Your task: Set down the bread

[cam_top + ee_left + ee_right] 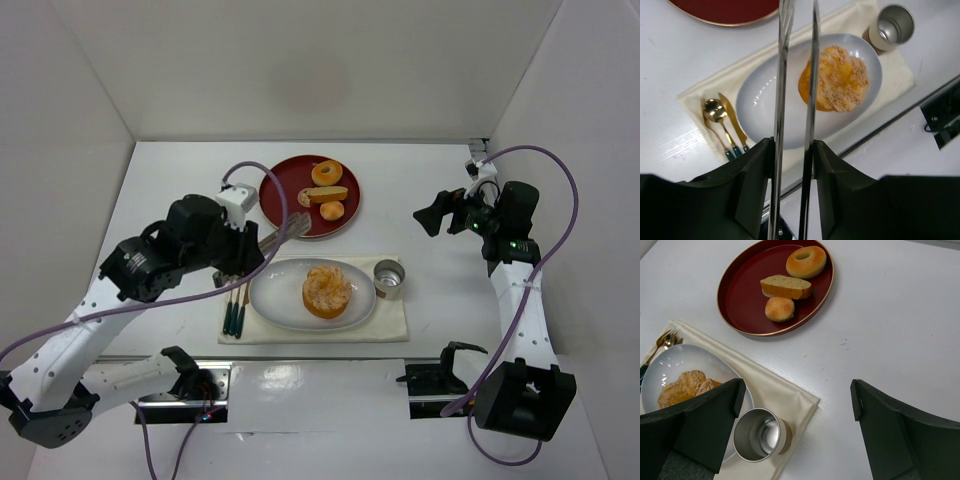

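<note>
A white worktop [180,180] with two robot arms bolted at its near edge. A cream cloth [390,320] lies at the middle of the near edge, and on it sits an oval white plate [268,290]. The bread [326,290], a round golden-orange bun with a pale crumbly top, rests on this plate, right of the plate's middle. A small metal cup [389,279] stands upright on the cloth just beside the plate's right end. Gold cutlery with dark green handles [236,310] lies on the cloth along the plate's left end.

Beyond the cloth, toward the far edge, is a round dark red plate [285,195]. It holds a ring doughnut [326,173], a slice of loaf [325,194] and a small smooth bun [332,211], lined up from far to near.

The left gripper [248,252] hovers over the left end of the cloth. Its jaws are pressed onto a pair of long metal tongs [285,230]. The two blades of the tongs stand apart, and their tips reach the near-left rim of the red plate. I cannot tell whether they touch it. From the left wrist camera the blades cross over the white plate, with the bread beside the right-hand blade.

The right gripper [437,213] hangs near the right edge, well apart from both plates, its jaws spread wide and pointing toward the middle of the worktop
</note>
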Available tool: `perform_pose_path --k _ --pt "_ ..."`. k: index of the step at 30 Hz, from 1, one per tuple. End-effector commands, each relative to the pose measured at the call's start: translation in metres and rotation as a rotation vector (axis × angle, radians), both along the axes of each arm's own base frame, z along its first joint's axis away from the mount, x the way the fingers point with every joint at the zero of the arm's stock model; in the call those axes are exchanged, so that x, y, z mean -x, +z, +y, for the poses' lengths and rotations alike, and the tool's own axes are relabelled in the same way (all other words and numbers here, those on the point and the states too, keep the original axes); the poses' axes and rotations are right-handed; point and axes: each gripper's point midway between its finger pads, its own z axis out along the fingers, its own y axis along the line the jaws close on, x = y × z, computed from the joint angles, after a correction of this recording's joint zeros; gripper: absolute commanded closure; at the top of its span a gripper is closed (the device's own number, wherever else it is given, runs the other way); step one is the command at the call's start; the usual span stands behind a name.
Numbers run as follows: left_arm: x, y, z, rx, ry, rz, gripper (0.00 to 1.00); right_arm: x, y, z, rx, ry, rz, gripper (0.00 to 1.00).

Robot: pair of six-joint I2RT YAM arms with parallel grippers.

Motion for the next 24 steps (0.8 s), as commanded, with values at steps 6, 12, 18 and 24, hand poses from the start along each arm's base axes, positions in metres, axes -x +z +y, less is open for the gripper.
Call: perform_pose_path --k 6,12,18,24 --pt "-0.052 0.025 0.047 -0.05 0.352 -0.169 0.81 -0.001 0.021 0.0 0.021 0.013 -0.07 0.0" --pt "-0.106 0.011 0.088 -0.081 0.553 -0.212 1.0 0.0 0.021 0.001 0.017 0.022 -0.071 0.0" --pt "-0.154 -0.029 0.149 -0.103 0.741 -0.198 1.0 0.002 0.024 0.003 0.016 0.031 -0.081 0.0" --pt "-0.173 -0.096 0.199 -0.21 0.869 -0.13 0.98 0.003 0.023 0.003 0.014 0.031 -0.072 0.0"
